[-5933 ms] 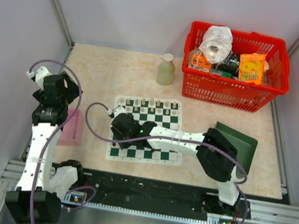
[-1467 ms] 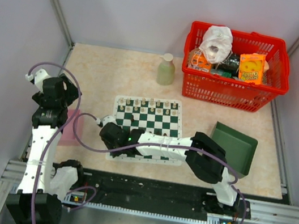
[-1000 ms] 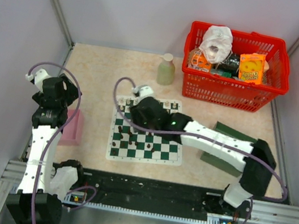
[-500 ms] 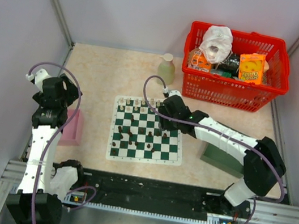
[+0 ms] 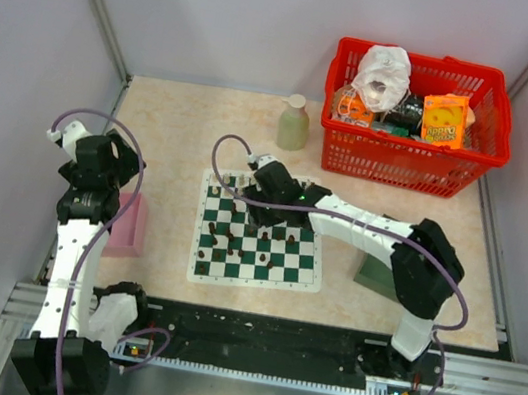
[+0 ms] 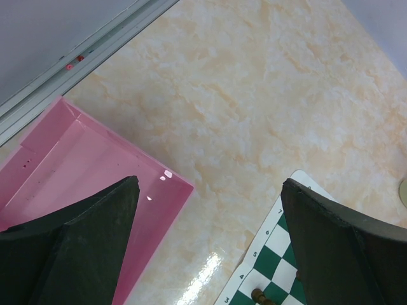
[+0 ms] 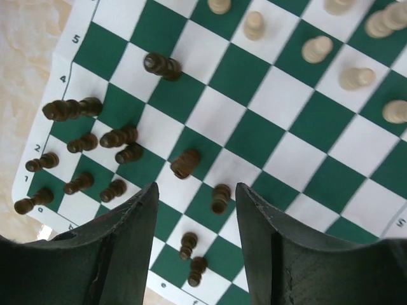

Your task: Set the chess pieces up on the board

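Board (image 5: pixel 306 261) of green and white checks lay flat at the middle of the table (image 5: pixel 185 124). The right arm (image 5: pixel 371 226) reached across it from the right, and the left arm (image 5: pixel 76 227) stood well apart at the left, above a pink tray (image 6: pixel 76 165). Right gripper (image 7: pixel 194 190) hung over the board's middle, jaws apart and empty; left gripper (image 6: pixel 208 184) was likewise wide open, holding nothing. Cream pieces (image 7: pixel 316 48) lined the far rows. Dark pieces (image 7: pixel 72 109) were bunched at the near left corner, with others loose on the middle squares. One stray dark piece (image 7: pixel 184 164) lay just beyond the right gripper's fingertips, in line with the open gap, so the right arm was judged much the nearer for the next pick. Whether that piece stood upright or lay on its side could not be told from this angle.
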{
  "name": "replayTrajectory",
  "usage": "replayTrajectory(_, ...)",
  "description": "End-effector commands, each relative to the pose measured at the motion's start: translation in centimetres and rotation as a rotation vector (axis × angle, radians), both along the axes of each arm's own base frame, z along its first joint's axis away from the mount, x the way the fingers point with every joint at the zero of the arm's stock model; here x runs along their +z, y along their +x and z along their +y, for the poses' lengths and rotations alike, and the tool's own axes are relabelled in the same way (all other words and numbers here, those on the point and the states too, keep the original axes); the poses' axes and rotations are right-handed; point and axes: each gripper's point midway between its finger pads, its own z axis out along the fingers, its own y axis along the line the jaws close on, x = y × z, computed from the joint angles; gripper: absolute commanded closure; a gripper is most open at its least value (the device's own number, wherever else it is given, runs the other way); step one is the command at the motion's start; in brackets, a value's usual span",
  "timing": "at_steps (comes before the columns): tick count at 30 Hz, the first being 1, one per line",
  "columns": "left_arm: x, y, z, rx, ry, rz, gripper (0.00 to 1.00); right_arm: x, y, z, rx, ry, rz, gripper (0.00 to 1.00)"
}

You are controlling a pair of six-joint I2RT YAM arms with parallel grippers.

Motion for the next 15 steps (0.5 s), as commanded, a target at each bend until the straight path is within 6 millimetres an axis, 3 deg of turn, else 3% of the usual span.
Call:
replayTrajectory(1,1.1,0.8,0.4,0.001,0.02,-0.05,0.01,0.2,0.3,3.4,0.076,0.013,-0.031,0.48)
replayTrajectory(7,1.2,0.9,0.5,0.002,0.025,-0.048,0.01,-2.0,0.7,4.2,0.087,-0.038,-0.015,0.53)
replayTrajectory(15,0.9,0.9,0.6,0.006,0.026,-0.039,0.01,-3.0,0.5,4.5,0.11,-0.062,0.003,0.63)
